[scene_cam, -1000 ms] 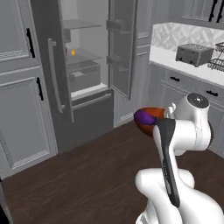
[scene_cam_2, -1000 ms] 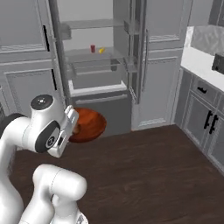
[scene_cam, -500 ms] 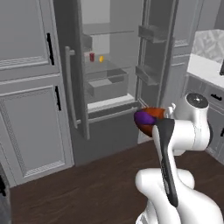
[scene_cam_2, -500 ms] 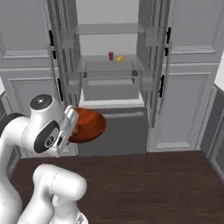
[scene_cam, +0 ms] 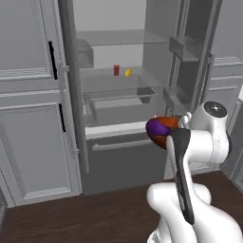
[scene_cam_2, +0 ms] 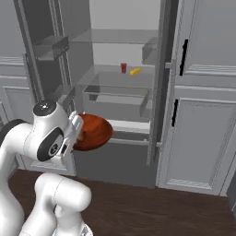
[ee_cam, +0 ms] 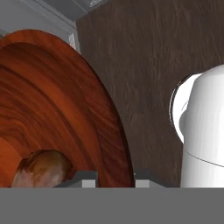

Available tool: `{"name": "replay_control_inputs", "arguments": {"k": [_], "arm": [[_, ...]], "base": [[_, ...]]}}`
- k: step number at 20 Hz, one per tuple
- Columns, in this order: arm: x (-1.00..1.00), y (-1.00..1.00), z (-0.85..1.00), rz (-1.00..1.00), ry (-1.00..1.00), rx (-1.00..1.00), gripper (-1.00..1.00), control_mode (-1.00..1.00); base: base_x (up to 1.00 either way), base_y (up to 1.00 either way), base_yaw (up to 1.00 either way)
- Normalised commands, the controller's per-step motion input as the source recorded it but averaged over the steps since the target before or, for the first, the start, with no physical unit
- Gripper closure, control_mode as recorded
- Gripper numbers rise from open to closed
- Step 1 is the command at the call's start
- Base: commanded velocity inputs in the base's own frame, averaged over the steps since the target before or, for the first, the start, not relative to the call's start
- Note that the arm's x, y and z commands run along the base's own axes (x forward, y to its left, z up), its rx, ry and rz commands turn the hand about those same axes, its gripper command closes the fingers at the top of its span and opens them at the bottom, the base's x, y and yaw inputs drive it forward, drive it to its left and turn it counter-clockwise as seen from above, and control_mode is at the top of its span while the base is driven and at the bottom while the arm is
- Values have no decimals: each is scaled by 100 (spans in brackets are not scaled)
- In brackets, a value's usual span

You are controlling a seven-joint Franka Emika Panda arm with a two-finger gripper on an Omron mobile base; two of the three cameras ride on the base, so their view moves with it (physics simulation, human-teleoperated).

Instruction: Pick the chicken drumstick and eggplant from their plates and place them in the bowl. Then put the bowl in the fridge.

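gripper [ee_cam: 114, 175] clamped on our bowl [ee_cam: 57, 109] rim; chicken drumstick [ee_cam: 41, 168] and eggplant [scene_cam: 157, 127] inside | fridge [scene_cam_2: 117, 87] open ahead

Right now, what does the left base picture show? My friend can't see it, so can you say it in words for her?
A white robot arm holds a red-orange bowl with a purple eggplant in it, raised in front of an open grey fridge. The fridge has clear shelves, and a small red thing and a small yellow thing sit on one. The floor is dark wood.
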Motion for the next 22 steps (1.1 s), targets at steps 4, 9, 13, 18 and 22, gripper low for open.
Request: {"name": "replay_control_inputs", "arguments": {"k": [4,9,13,18,22], "arm": [[0,0,0,0,0,0,100,100],[0,0,0,0,0,0,100,100],[0,0,0,0,0,0,100,100],[0,0,0,0,0,0,100,100],[0,0,0,0,0,0,100,100]], "base": [[80,-37,37],[54,-59,12],[89,-8,5],[71,0,13],[20,0,3]]}}
